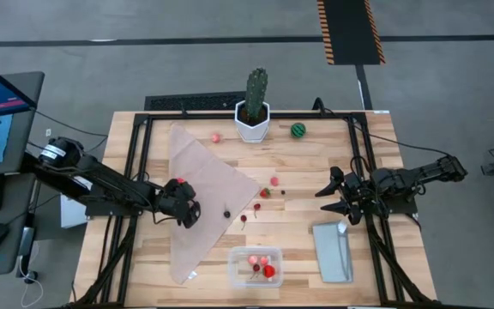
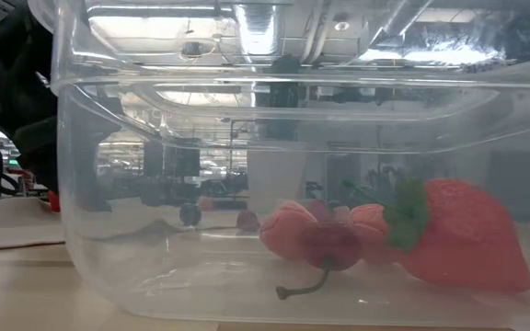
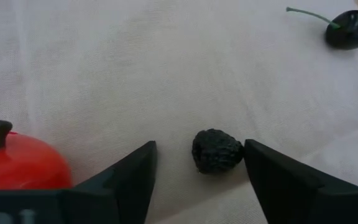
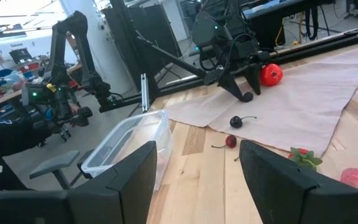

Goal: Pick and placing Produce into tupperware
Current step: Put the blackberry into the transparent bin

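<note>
My left gripper (image 1: 187, 209) is open and low over the beige cloth (image 1: 204, 184). Its fingers stand on either side of a small dark bumpy berry (image 3: 217, 151) lying on the cloth. A red round fruit (image 3: 17, 164) sits beside one finger and a dark cherry (image 3: 351, 28) lies farther off. The clear tupperware (image 1: 256, 265) stands near the table's near edge and holds a strawberry (image 2: 463, 234), pink bits (image 2: 288, 227) and a cherry (image 2: 329, 246). More produce lies loose: cherries (image 1: 243, 218), a strawberry (image 1: 264, 193), pink bits (image 1: 216, 137) and a green striped ball (image 1: 298, 130). My right gripper (image 1: 331, 196) waits open at the right. My left gripper has the dark berry (image 3: 217, 151) between its open fingers, coming from above at a slant. The berry rests on the cloth close to one finger (image 3: 272, 174). I cannot tell whether that finger touches it.
A cactus in a white pot (image 1: 254, 110) stands at the far edge. The flat grey-blue lid (image 1: 332, 251) lies right of the tub, close under my right gripper. Bare wood shows between the cloth and the lid.
</note>
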